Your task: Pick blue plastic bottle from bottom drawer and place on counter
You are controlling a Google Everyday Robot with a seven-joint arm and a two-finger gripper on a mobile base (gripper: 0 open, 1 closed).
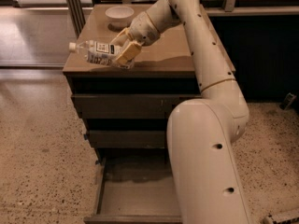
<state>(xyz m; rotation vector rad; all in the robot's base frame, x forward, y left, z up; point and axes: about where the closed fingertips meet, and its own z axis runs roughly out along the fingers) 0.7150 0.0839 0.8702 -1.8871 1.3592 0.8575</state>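
The small clear plastic bottle with white cap and white label (96, 53) is held lying sideways, cap pointing left, over the near left part of the glossy tan counter top (163, 55), its base end clamped between the tan fingers of the 2-finger gripper (123, 49). The lowest dark grey drawer (135, 190) is seen pulled open with nothing visible in its tray, so the pick is judged done. Only setting down and release are left, near of the round white bowl (119, 14); whether the bottle already touches the counter cannot be told.
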